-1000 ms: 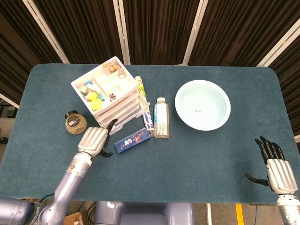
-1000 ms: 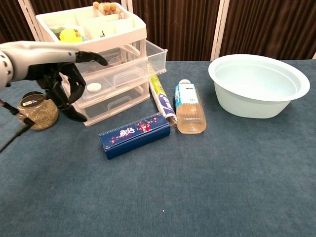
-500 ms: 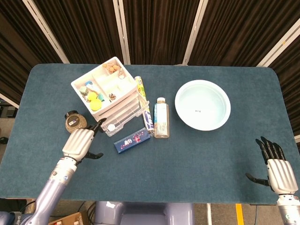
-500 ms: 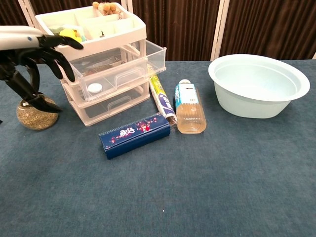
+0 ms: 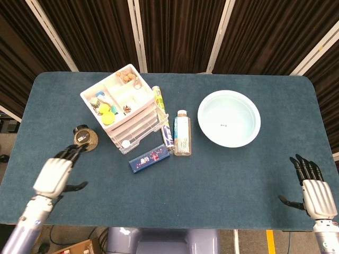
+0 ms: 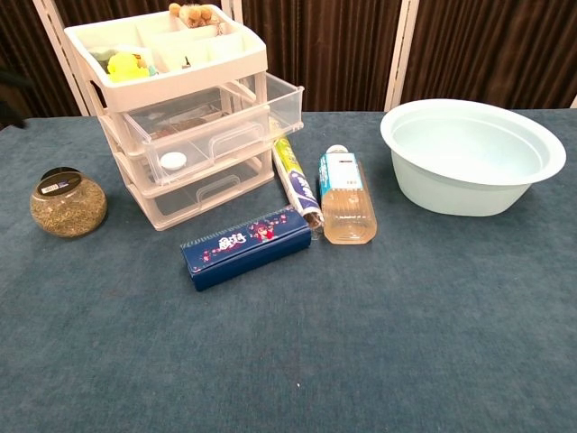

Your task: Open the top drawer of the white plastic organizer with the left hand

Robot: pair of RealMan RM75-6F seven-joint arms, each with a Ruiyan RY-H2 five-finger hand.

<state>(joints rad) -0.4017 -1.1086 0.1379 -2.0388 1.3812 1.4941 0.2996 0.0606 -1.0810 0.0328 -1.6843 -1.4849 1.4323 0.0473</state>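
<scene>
The white plastic organizer [image 5: 119,100] stands at the back left of the table, an open tray of small items on top. In the chest view the organizer [image 6: 171,77] shows clear drawers under the tray; the top drawer [image 6: 203,113] juts a little past the tray's front. My left hand [image 5: 54,174] hovers near the table's front left edge, fingers spread, holding nothing, well clear of the organizer. Only the head view shows it whole. My right hand [image 5: 313,191] sits at the front right corner, fingers apart and empty.
A round jar [image 5: 82,137] [image 6: 68,203] sits left of the organizer. In front lie a blue box [image 5: 149,157] [image 6: 245,245], a tube [image 5: 161,116] [image 6: 297,180] and a bottle [image 5: 182,133] [image 6: 345,198]. A pale bowl [image 5: 204,106] [image 6: 424,185] stands to the right.
My left hand has drawn back from the organizer's drawer fronts toward the front left and almost left the chest view. The right hand has stayed put.
</scene>
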